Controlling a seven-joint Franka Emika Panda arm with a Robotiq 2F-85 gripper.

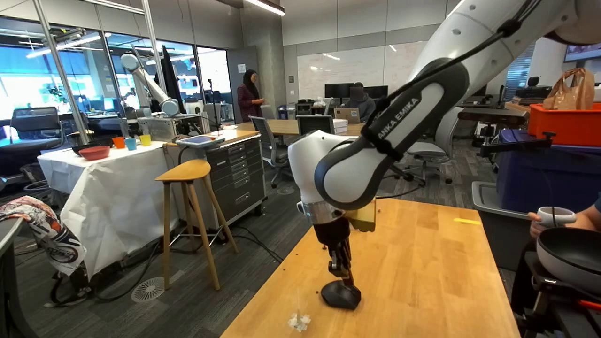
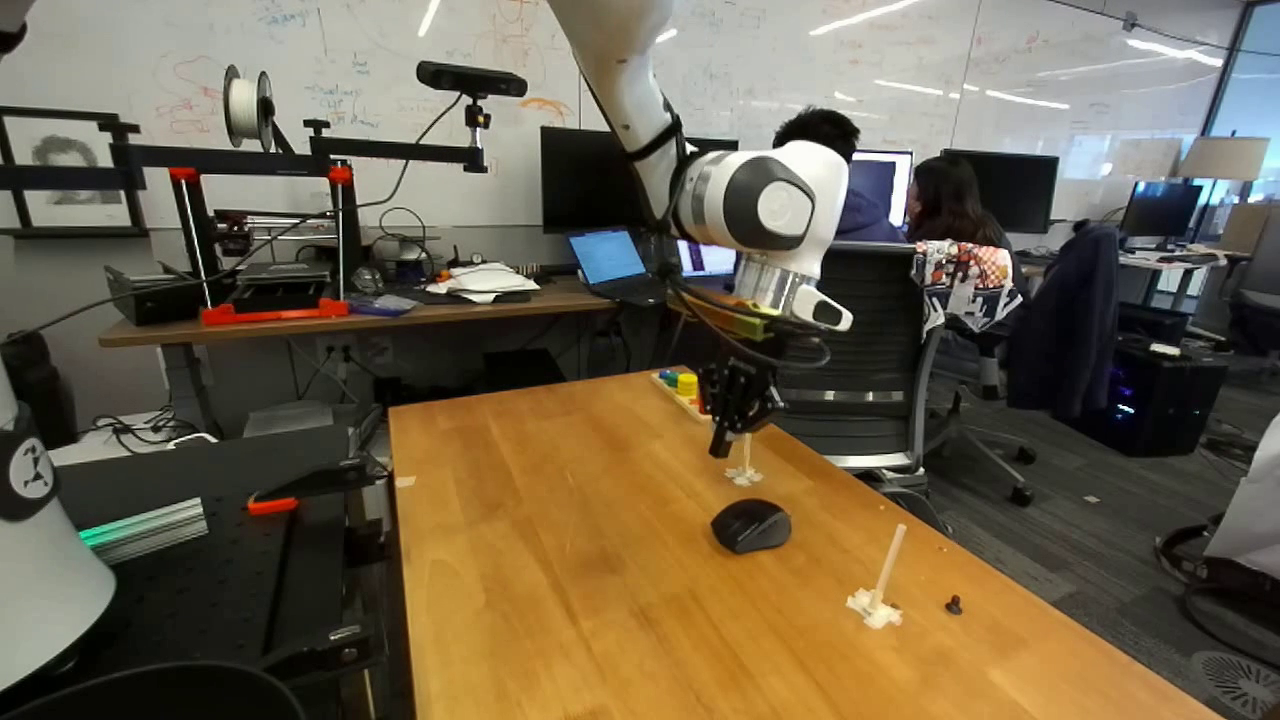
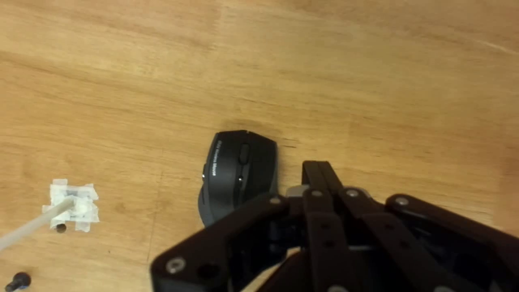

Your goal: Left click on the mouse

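- mouse [image 2: 752, 526] sits on the desk [image 2: 560, 560], apart from your hand [image 3: 318, 164], which hangs above the desk; the wrist view shows your fingertips to the right of the mouse.
- your hand is fully closed, its two fingers [image 3: 311, 172] pressed together, with hold of nothing.
- still held, as far as you can judge: a closed poking shape, near the mouse.
- already done, it seems: the press itself. an exterior view shows a gap between fingertips and mouse, so no click is under way.
- well away, on a side table [image 1: 117, 202] with a white cover, you have a red bowl [image 1: 94, 154] and orange [image 1: 119, 142], blue [image 1: 131, 144] and yellow cups [image 1: 145, 140]; you can't make out any contents.
- an orange bin [image 1: 563, 126] rests on a blue tub [image 1: 540, 183]; a brown bag [image 1: 574, 91] shows above its rim, in or on it, you can't tell.
- a person [image 1: 588, 219] holds a white hand controller near a pan [image 1: 558, 257].
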